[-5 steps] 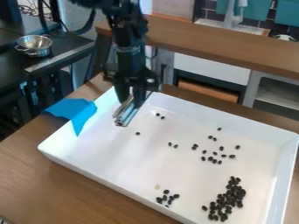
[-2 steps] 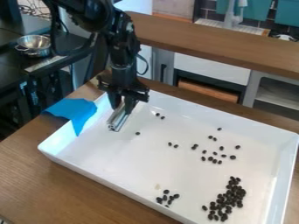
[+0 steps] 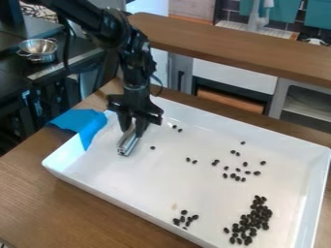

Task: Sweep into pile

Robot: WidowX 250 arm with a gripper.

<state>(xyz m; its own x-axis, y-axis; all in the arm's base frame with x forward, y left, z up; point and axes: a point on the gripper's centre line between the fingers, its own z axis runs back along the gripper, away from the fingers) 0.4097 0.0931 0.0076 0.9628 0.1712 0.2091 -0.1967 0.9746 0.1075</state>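
In the camera view, my end effector (image 3: 134, 127) pinched a metal bar (image 3: 128, 144) inside the white tray (image 3: 129, 179). I judged I was lining up a stroke; next, the bar needed setting behind the stray beans (image 3: 238, 178), then pushing toward the main heap (image 3: 260, 212).

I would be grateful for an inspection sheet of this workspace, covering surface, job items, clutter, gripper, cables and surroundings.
Surface: wooden table bearing a white tray.
Job's things: dark beans inside the tray, densest at its near right, a small group by the near wall, others scattered; metal bar at the left.
Clutter: blue sheet over the tray's left rim; pale speck on its floor.
Gripper: black gripper closed on the metal bar, over the tray's left part.
Cables: black cable looping beside the arm.
Surroundings: metal bowl on a black counter; wooden counter behind.
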